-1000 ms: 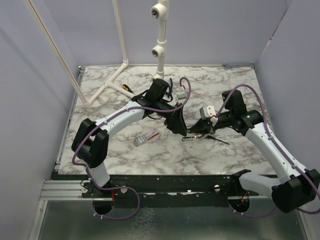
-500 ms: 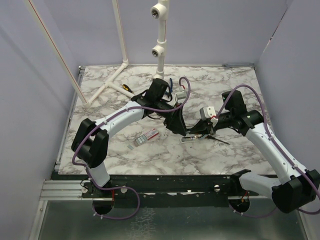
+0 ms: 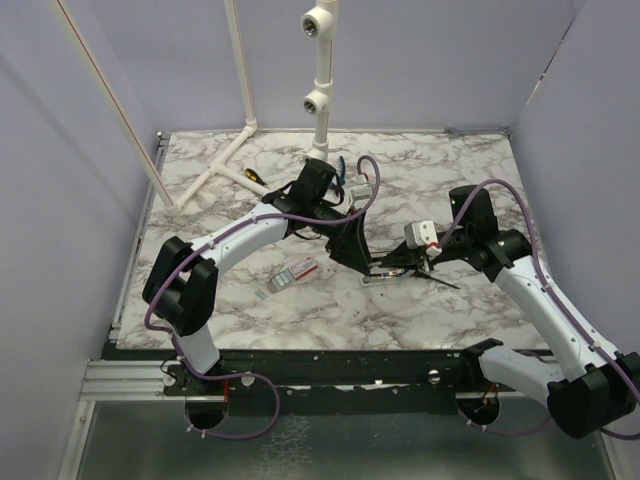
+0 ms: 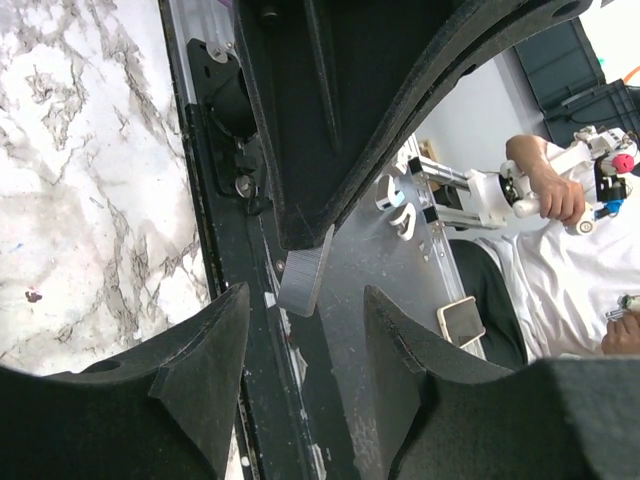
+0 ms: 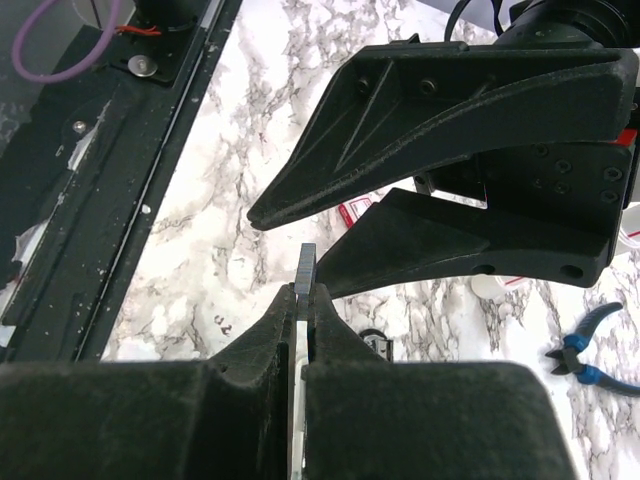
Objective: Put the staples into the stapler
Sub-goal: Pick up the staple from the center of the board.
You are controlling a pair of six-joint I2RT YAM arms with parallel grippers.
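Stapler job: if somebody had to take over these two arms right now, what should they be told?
Left gripper: open and holding nothing, poised facing the right one's fingertips.
Right gripper: shut on a thin grey staple strip, which stands on edge between its fingers.
The stapler lies on the marble table between the two grippers and looks opened. The staple box is on the table to its left.
Done: one strip is out of the box and in a grip.
Left: seat the strip in the stapler's channel, then close the stapler.

Slim black stapler [image 3: 388, 279] open, flat; white-red staples box [image 3: 296, 271] leftward (grey staple strip [image 5: 306, 268] pinched)
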